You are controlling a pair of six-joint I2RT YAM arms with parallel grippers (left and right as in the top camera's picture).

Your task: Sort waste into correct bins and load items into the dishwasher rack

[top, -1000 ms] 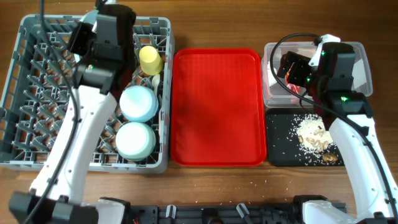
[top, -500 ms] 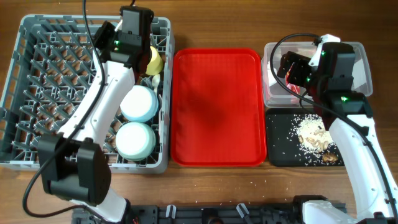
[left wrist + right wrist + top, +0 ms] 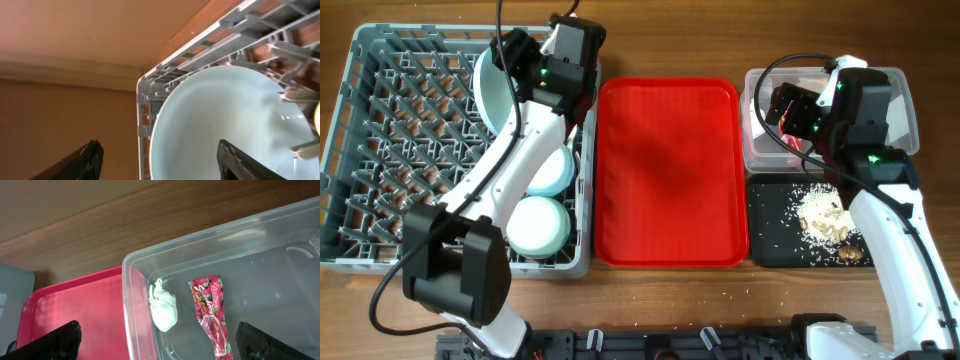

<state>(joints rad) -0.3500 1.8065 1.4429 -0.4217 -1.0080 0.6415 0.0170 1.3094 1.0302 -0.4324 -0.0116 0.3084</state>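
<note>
Overhead, arm half hiding light blue plate (image 3: 490,88), left end effector (image 3: 159,152), right end effector (image 3: 157,330) both agape, empty

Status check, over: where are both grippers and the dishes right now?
Left gripper open, beside plate standing on edge in rack. Right gripper open above tub; wrapper, tissue inside. Nothing blocking.

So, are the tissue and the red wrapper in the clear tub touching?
Apart. The right wrist view shows the tissue and the wrapper side by side in the tub, bare floor between them.
</note>
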